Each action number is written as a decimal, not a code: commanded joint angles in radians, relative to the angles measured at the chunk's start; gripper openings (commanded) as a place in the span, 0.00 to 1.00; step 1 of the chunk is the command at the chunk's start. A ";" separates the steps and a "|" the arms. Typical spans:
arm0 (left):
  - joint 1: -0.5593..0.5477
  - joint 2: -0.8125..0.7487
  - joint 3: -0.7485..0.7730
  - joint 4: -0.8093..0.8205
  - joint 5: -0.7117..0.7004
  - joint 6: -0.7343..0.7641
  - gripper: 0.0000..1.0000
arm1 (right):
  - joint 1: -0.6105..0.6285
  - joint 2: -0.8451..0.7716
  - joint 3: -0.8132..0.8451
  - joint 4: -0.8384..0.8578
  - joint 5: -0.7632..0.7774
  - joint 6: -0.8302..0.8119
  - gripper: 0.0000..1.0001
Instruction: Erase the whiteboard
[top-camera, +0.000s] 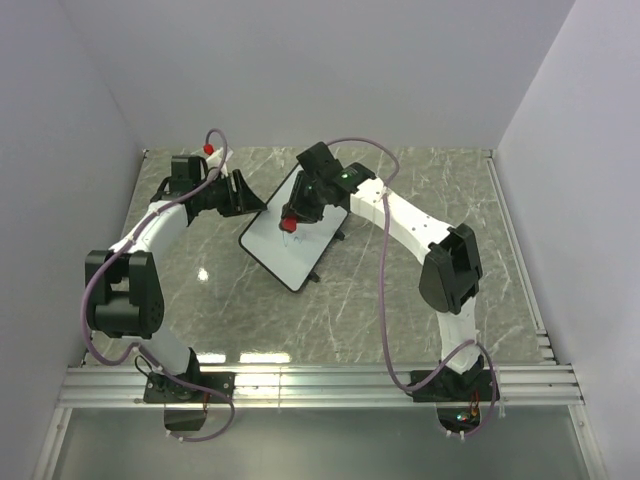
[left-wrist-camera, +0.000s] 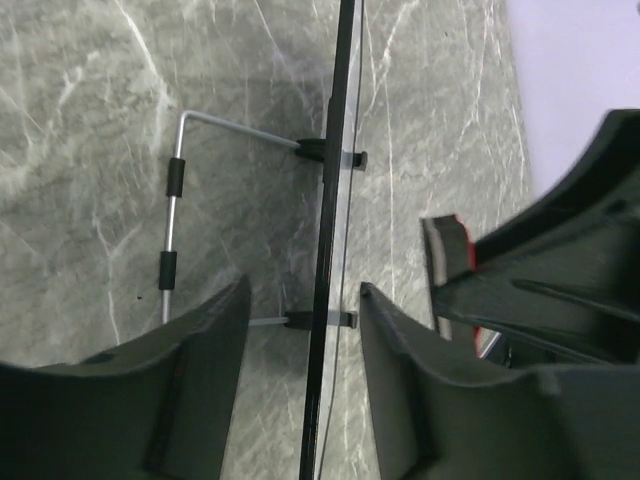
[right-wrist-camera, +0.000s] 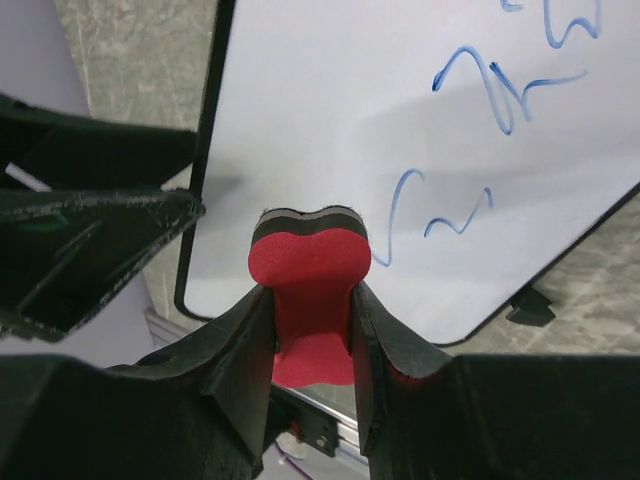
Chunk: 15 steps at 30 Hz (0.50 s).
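Overhead view looks down from behind; both wrist views, close up, share the whiteboard (top-camera: 285, 255).

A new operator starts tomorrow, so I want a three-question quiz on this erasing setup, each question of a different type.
1. True or false: the right gripper is shut on the red eraser.
2. What colour are the scribbles on the whiteboard? A green, B blue, C black.
3. Fill in: the left gripper straddles the whiteboard's ____, one finger on each side.
Key: 1 true; 2 B; 3 edge.
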 joint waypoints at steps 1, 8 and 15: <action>-0.007 0.002 0.036 0.005 0.045 0.037 0.51 | -0.008 0.024 0.060 0.059 0.021 0.062 0.00; -0.025 0.003 0.010 0.004 0.076 0.054 0.32 | -0.001 0.032 0.008 0.152 0.029 0.138 0.00; -0.027 0.000 0.018 -0.022 0.050 0.060 0.11 | 0.031 0.081 -0.033 0.201 0.059 0.191 0.00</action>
